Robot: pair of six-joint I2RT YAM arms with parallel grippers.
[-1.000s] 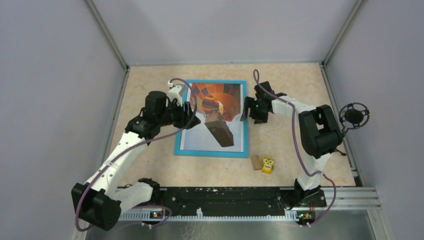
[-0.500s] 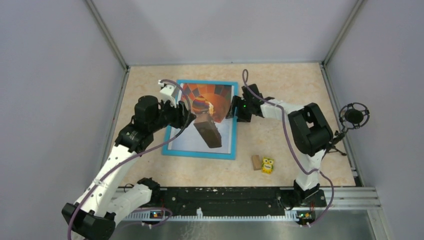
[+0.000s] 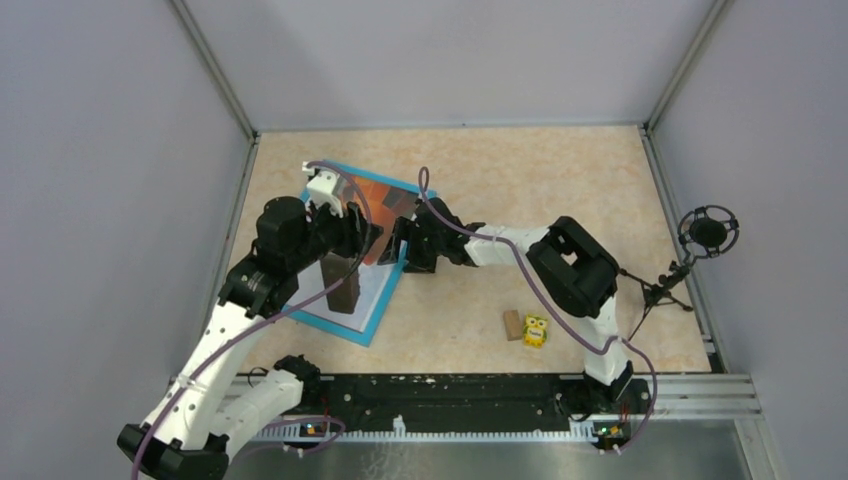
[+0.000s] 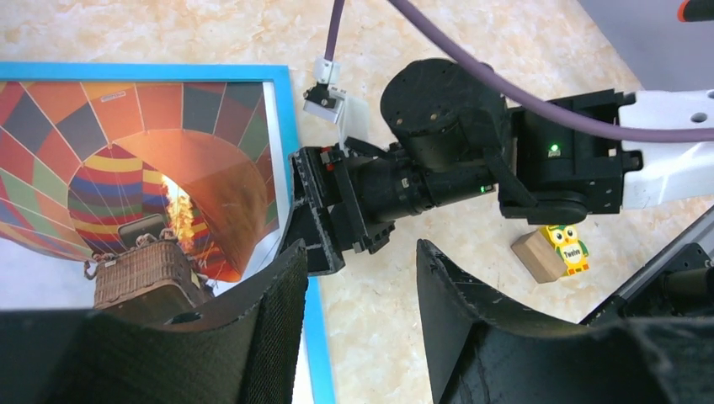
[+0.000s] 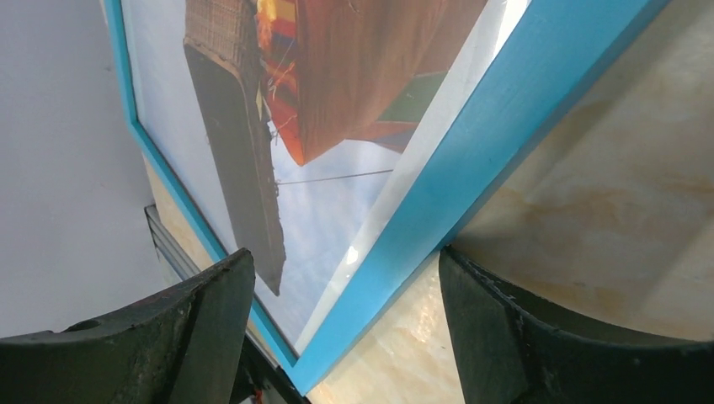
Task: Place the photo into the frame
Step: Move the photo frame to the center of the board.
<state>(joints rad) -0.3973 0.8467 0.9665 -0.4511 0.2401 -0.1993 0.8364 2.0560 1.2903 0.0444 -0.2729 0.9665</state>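
Note:
The frame, blue-edged, lies skewed at the table's left centre, and its right side looks raised. The photo of the orange-red balloon sits inside it, the balloon's basket showing dark brown. The left wrist view shows the photo and the frame's blue edge. My left gripper hovers open over that edge. My right gripper is open at the frame's right edge. In its wrist view the blue edge runs between its jaws, beside the photo.
A yellow owl block and a small wooden block lie near the front, right of centre; both also show in the left wrist view. A black stand with a ring stands at the right wall. Grey walls enclose the table.
The frame with the photo has slid left and turned, now looking narrower with its right side up. The right gripper moved left with it, the right arm reaching far across.

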